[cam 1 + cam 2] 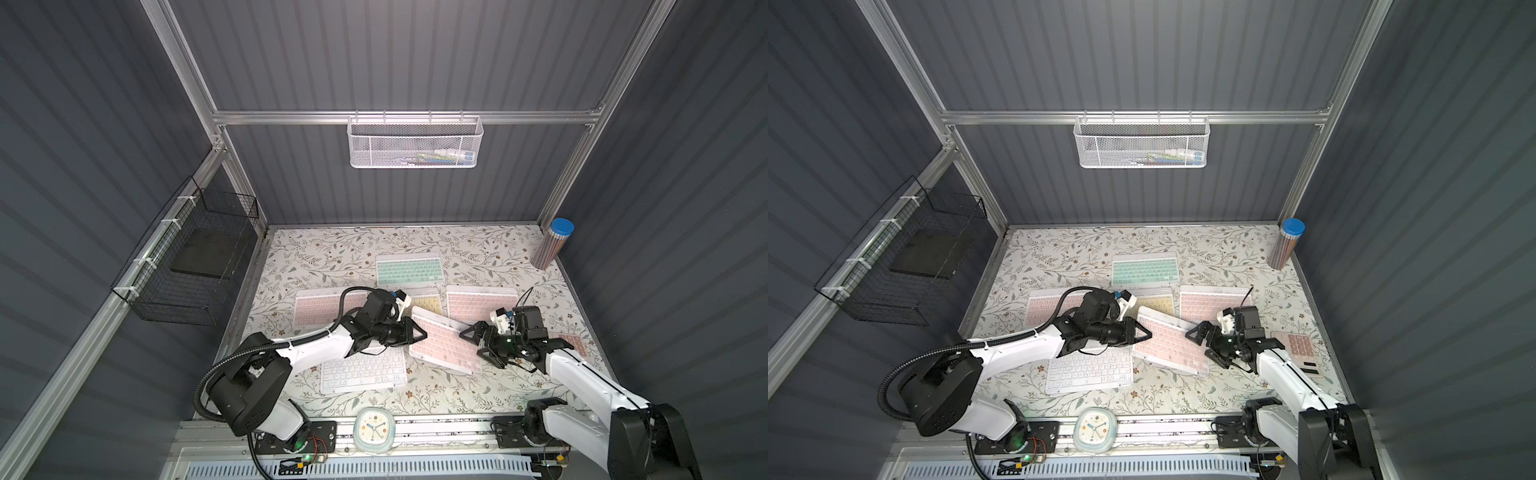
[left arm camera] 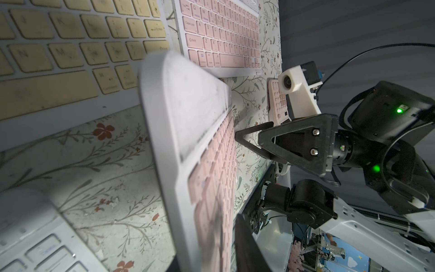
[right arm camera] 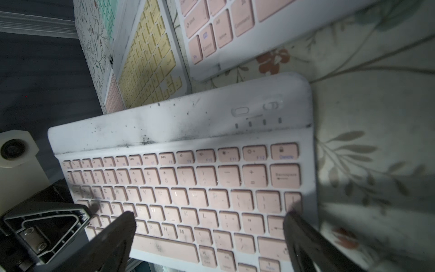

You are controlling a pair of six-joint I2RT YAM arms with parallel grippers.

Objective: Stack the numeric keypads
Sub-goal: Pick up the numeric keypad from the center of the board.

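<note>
Several numeric keypads lie on the floral table. A mint-green one (image 1: 409, 270) is farthest back. In front of it lie a pink one (image 1: 316, 307), a yellow one (image 1: 430, 303) and another pink one (image 1: 482, 305). A white one (image 1: 363, 370) is nearest the front. A third pink keypad (image 1: 444, 343) sits slanted in the middle, one corner over the yellow one. My left gripper (image 1: 417, 334) is shut on its left edge (image 2: 211, 188). My right gripper (image 1: 471, 343) stands open at its right end, its fingers (image 3: 122, 226) spread wide above the keys.
A small pink-keyed calculator (image 1: 575, 345) lies behind the right arm. A clock (image 1: 374, 428) sits at the front rail and a pencil tube (image 1: 552, 245) leans in the back right corner. A white mesh basket (image 1: 415, 143) and a black wire basket (image 1: 187, 257) hang on the walls.
</note>
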